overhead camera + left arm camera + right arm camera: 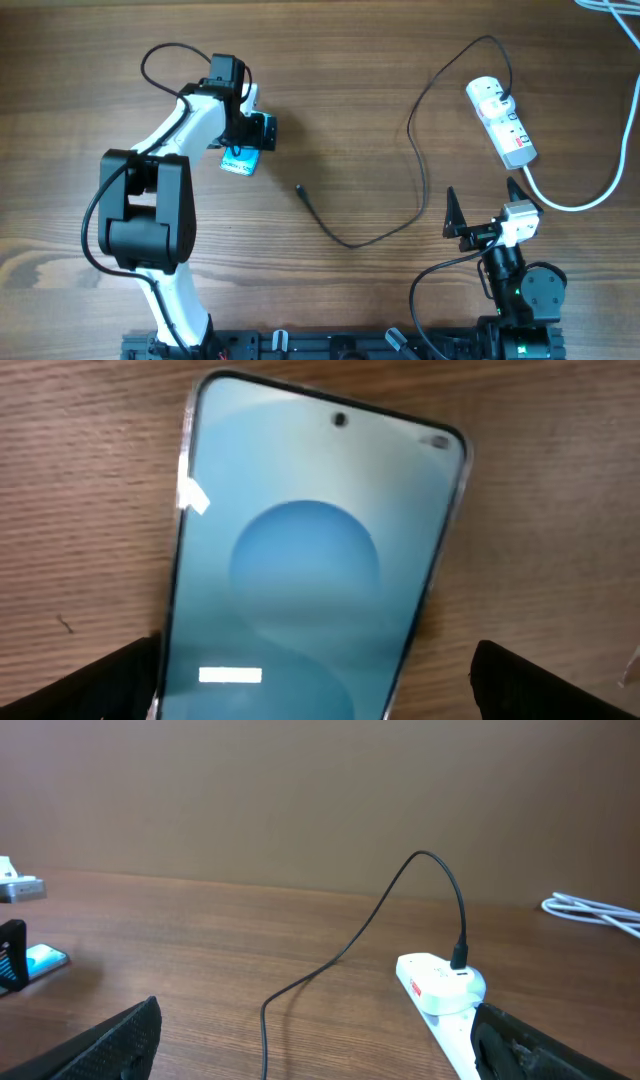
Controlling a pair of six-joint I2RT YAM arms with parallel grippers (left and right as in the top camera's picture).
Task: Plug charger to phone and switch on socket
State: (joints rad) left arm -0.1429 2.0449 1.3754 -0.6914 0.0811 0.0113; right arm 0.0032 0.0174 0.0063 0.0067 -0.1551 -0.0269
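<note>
The left gripper (318, 682), jaws apart, hangs over the phone (238, 165) at the upper left of the overhead frame; I think it should descend squarely onto both long edges. The right gripper (484, 200), also apart and empty, sits below the socket (502, 122). Only the overhead view shows the charger (300, 187) tip lying near the frame's centre.

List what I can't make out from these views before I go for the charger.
Charging port of the phone: left wrist view crops its lower end; overhead, the left end effector covers most of it.
Switch positions on the socket: too small overhead; right wrist view cuts the strip at the bottom edge.
Tip orientation of the charger: too small overhead; the cable leaves the right wrist view at the bottom edge.
</note>
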